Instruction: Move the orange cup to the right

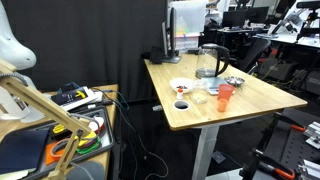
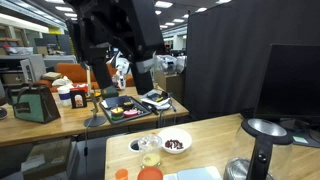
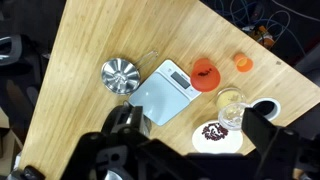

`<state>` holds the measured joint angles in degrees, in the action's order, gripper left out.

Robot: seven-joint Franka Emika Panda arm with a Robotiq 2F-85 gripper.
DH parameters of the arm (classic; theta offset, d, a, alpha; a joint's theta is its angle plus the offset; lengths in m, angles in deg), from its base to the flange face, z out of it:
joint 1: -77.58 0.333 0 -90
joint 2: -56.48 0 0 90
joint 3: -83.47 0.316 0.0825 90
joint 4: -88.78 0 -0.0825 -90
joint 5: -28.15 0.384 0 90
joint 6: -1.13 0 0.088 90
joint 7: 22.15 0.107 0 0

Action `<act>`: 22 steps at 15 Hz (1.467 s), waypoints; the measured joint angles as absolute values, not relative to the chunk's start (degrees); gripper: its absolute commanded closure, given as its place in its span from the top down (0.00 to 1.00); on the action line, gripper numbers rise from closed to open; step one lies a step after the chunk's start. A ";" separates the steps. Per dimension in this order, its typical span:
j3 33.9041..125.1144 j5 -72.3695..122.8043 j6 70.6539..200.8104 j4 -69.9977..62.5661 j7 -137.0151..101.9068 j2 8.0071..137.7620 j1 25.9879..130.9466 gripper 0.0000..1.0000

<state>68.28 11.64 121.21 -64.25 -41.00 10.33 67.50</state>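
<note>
A robot arm (image 2: 110,35) hangs well above a wooden surface (image 3: 90,40) in a busy lab. Its hand (image 3: 195,120) is spread wide and grips nothing. In the wrist view the two dark fingers (image 3: 128,125) enter from the bottom of the frame, far apart, with tableware visible on the surface between them.

The orange cup (image 3: 241,62) stands near the edge of the surface, seen from above as a small orange disc. It is just beside a larger-looking red cup (image 3: 205,73) and does not touch it. In an exterior view the orange cup (image 2: 122,174) sits at the bottom of the frame, again next to the red cup (image 2: 150,174).

A white kitchen scale (image 3: 162,90) lies beside the red cup, with a shiny metal bowl (image 3: 120,75) on its far side. A clear glass (image 3: 230,100) stands between the red cup and a white plate (image 3: 215,132) holding something dark. A white-rimmed cable hole (image 3: 268,105) is close to the glass.

In an exterior view a clear jug (image 1: 210,62) stands toward the back of the surface, behind the scale. In that picture the red cup (image 1: 224,97) is near the front edge and the metal bowl (image 1: 235,81) is behind it. Black curtains close off the space behind the surface, and a second bench (image 1: 70,110) carries tools and cables.
</note>
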 measured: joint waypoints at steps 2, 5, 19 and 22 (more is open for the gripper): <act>68.28 11.64 121.21 -64.25 -41.00 10.33 67.50 1.00; 68.61 11.62 121.47 -64.24 -40.80 10.33 67.54 1.00; 76.03 7.45 133.28 -62.93 -34.14 20.80 67.93 1.00; 76.03 7.44 133.28 -62.88 -34.14 20.69 67.93 1.00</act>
